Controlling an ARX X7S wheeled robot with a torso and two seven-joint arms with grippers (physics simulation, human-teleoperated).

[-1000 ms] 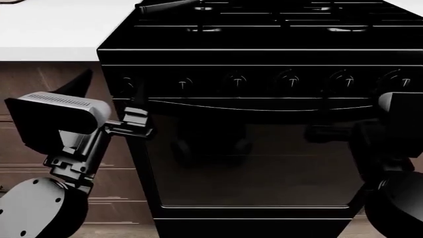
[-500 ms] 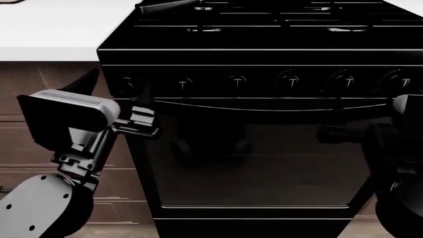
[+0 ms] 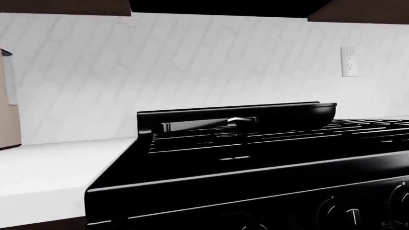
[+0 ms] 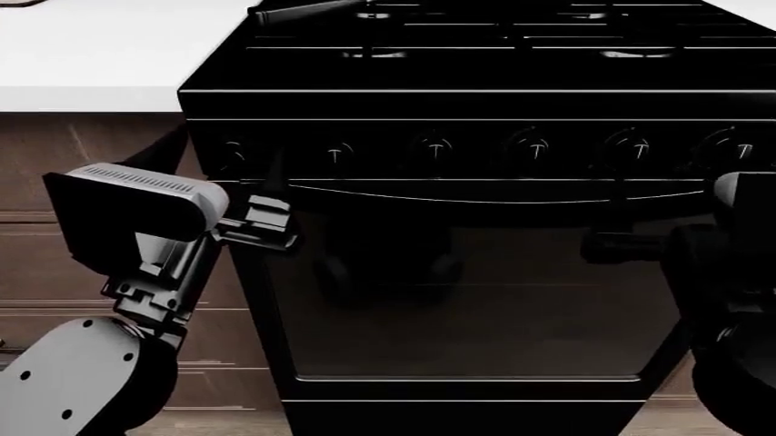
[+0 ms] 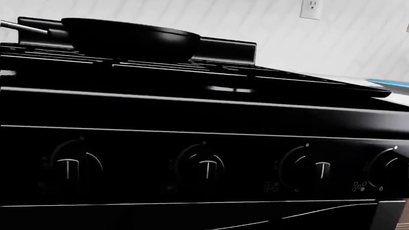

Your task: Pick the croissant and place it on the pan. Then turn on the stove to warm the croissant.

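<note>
The pan (image 5: 128, 37) sits on the stove (image 4: 485, 227) grates at a rear burner, its long thin handle (image 3: 208, 124) lying level along the stove's back edge toward the white surface (image 4: 97, 54). Left end effector (image 4: 269, 222) hangs empty before the oven door, its opening indiscernible; the right one is partly visible.

left gripper (image 4: 269, 224) shifted slightly right toward stove (image 4: 485, 272), right arm (image 4: 715, 272) edged right
</note>
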